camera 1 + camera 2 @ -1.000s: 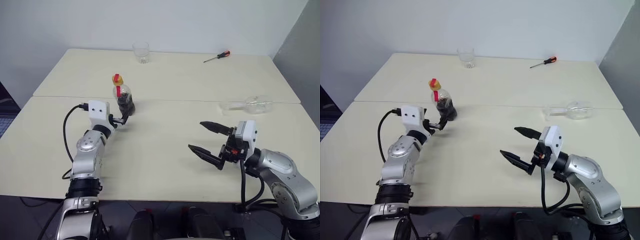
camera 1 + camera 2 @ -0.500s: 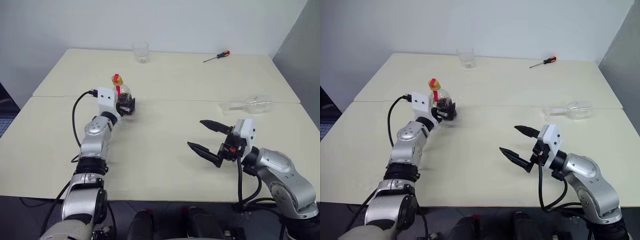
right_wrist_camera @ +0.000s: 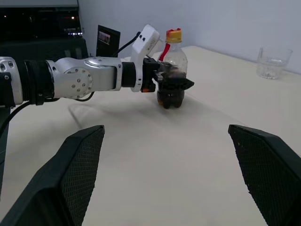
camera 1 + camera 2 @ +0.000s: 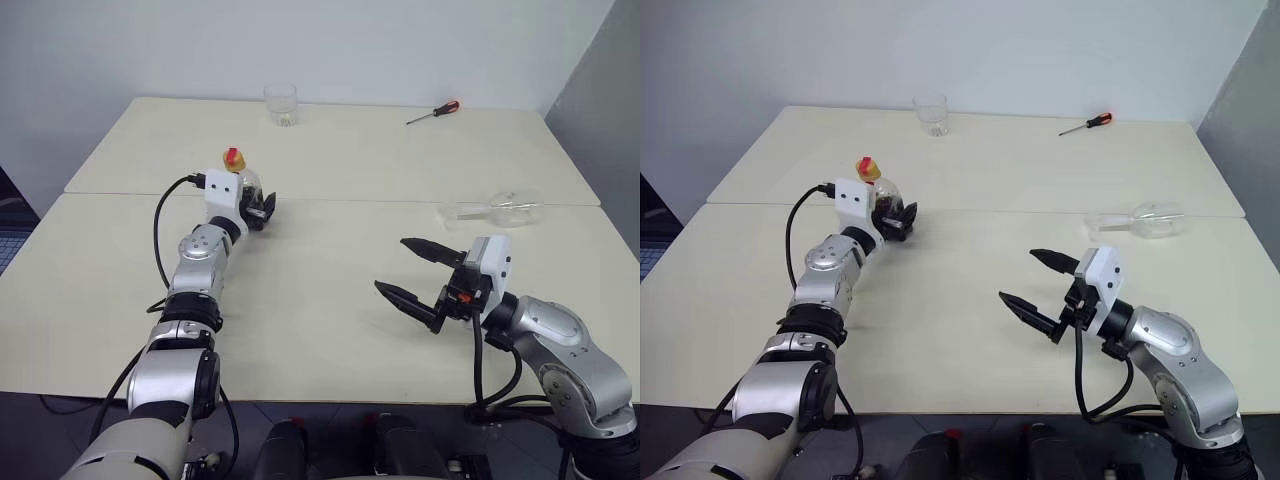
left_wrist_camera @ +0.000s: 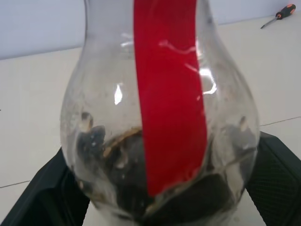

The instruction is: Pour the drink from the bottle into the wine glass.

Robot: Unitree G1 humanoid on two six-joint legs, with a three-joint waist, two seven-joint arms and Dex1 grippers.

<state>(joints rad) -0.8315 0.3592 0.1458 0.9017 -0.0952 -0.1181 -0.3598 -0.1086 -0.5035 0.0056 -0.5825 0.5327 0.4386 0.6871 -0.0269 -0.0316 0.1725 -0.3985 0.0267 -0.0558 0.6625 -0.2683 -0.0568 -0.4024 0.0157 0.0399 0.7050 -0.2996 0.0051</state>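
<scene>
Bottle: upright on the near tabletop, just short of the seam between the two tables. Yellow cap on. The drink sits low in the bulbous body, dark brown, nearly black. Red label strip runs down the side facing my left wrist camera.

Left gripper: level, brought straight in at the bottle's lower body. Fingers spread wide, one on each side of the bottle, which sits between them; in the left wrist view both pads flank the base. I cannot tell whether the pads are touching the plastic or just beside it. I judge no grip has been made: jaws at full spread, bottle standing on its own base. The low, level approach makes sense to me, since it catches the widest part of the body and leaves the neck free for tipping.

Right gripper: wide open, holding nothing, hovering above the table well to the right of the bottle, pointing across toward it.

Wine glass: lying on its side, far to the right of the bottle, near the seam. It needs standing up before any pour; I judge that is work for the idle right arm.

Beyond the bottle on the far table: short clear tumbler; screwdriver further right.
</scene>
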